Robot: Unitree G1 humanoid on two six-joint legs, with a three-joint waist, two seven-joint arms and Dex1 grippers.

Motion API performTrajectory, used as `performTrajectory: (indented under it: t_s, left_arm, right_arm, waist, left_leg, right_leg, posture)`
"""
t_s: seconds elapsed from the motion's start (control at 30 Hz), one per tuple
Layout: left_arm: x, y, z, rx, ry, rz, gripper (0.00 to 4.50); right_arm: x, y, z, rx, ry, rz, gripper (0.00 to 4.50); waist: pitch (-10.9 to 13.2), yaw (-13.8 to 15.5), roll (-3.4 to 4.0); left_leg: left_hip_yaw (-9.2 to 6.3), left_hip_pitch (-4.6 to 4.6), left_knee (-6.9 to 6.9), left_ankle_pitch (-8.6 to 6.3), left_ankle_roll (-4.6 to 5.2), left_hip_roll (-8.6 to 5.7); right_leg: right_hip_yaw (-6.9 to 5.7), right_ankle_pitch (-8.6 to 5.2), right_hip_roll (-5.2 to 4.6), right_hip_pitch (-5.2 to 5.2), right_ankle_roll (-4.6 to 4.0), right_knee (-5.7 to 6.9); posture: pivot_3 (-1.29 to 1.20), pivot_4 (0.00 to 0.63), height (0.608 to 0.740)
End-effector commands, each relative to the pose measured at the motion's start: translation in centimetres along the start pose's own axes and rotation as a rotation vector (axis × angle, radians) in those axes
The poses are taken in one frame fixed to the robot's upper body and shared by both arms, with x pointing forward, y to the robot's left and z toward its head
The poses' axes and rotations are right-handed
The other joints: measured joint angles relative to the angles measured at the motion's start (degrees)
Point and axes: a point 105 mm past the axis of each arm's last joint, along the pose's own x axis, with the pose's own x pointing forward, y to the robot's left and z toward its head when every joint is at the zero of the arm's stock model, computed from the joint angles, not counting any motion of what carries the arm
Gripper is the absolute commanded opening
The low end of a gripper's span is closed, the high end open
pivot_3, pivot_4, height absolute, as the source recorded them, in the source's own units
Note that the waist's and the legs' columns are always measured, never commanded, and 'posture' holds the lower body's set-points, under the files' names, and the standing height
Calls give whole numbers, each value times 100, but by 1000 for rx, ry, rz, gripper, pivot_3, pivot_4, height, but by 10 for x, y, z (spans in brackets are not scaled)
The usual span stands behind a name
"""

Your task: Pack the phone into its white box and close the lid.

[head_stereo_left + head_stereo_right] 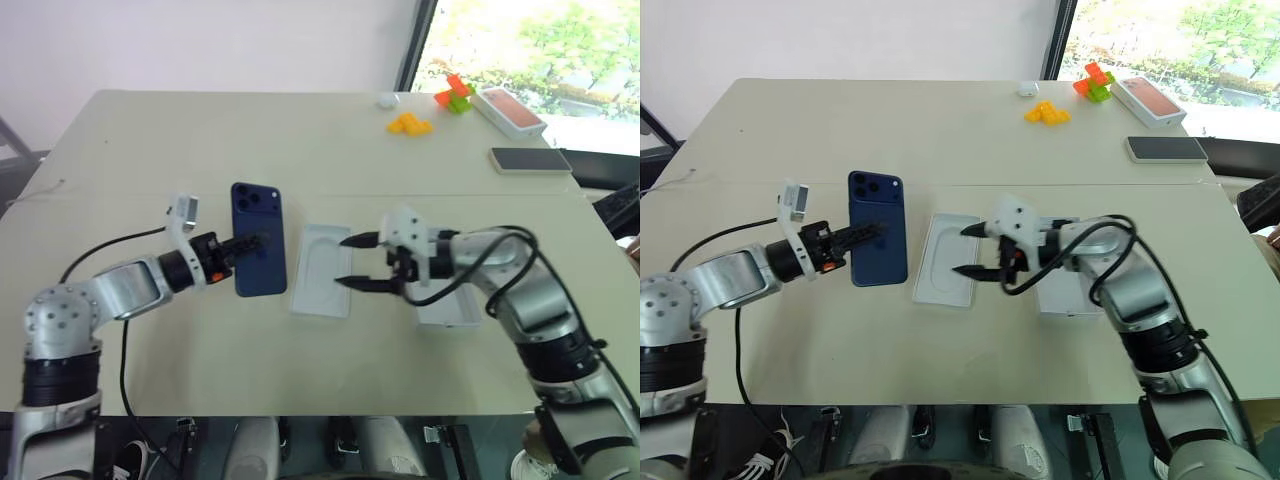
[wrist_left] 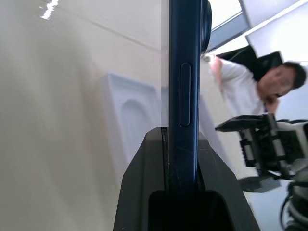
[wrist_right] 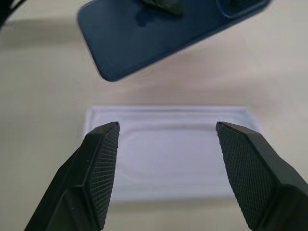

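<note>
The left claw [image 1: 243, 246] gripped the phone [image 1: 259, 239] by its edge, its fingers pinched tight on the slim dark blue body and holding it above the tabletop [image 1: 250, 140], back face and camera bump toward the head camera. Just beside the phone, toward the right arm, a flat white insert with an oval recess [image 1: 322, 270] lay on the tabletop. The right claw [image 1: 360, 262] hung over the insert's far edge with its fingers spread wide and nothing between them, pointing across at the phone; the two claws were near each other but apart. A white box [image 1: 447, 312] lay on the tabletop under the right forearm, mostly hidden by it. Well away at the far right corner sat an orange-topped white box [image 1: 509, 110], a dark grey slab [image 1: 529, 160], some yellow blocks [image 1: 409, 125] and orange and green blocks [image 1: 454, 95].
</note>
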Motion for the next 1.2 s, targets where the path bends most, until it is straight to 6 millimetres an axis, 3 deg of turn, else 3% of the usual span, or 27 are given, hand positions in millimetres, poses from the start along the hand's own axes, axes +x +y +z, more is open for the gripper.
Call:
performTrajectory:
  t_s: [0.03, 0.4, 0.57, 1.03, 1.2]
  left_arm:
    - [23, -13, -9, -36, 39, -52, 0]
    - [58, 6, -27, -219, 145, 17, 0]
    - [64, -11, -42, -184, 229, -46, 0]
    - [66, 1, -50, -140, 242, 29, 0]
    - [68, -1, -49, -137, 236, 24, 2229]
  right_arm:
    - [-19, -9, 2, -62, -30, -34, 3346]
    - [-16, -14, -2, -80, -14, -99, 3346]
    - [-13, -12, -2, -90, -13, -99, 3346]
    - [-6, -14, -7, -125, 14, -107, 3346]
    - [-5, -13, -8, -131, 16, -108, 3425]
  waist:
    - [0, 10, 1]
    - [1, 10, 0]
    - [1, 10, -1]
    - [1, 10, -1]
    - [1, 10, -1]
  left_leg:
    - [0, 0, 0, 0, 0, 0]
    - [-4, 9, 3, 12, -19, 10]
    - [-4, 4, 14, 22, -35, 8]
    - [-5, 8, 14, 26, -42, 9]
    - [-5, 8, 14, 26, -43, 10]
  right_leg:
    - [0, 0, 1, 0, 0, 1]
    - [1, 1, 18, 1, -1, 17]
    - [1, 1, 14, 3, -1, 17]
    - [1, 1, 16, 7, -1, 18]
    - [1, 1, 16, 7, -2, 18]
  posture:
    - [0, 150, 737]
    - [0, 150, 737]
    - [0, 150, 737]
    - [0, 150, 737]
    - [0, 150, 737]
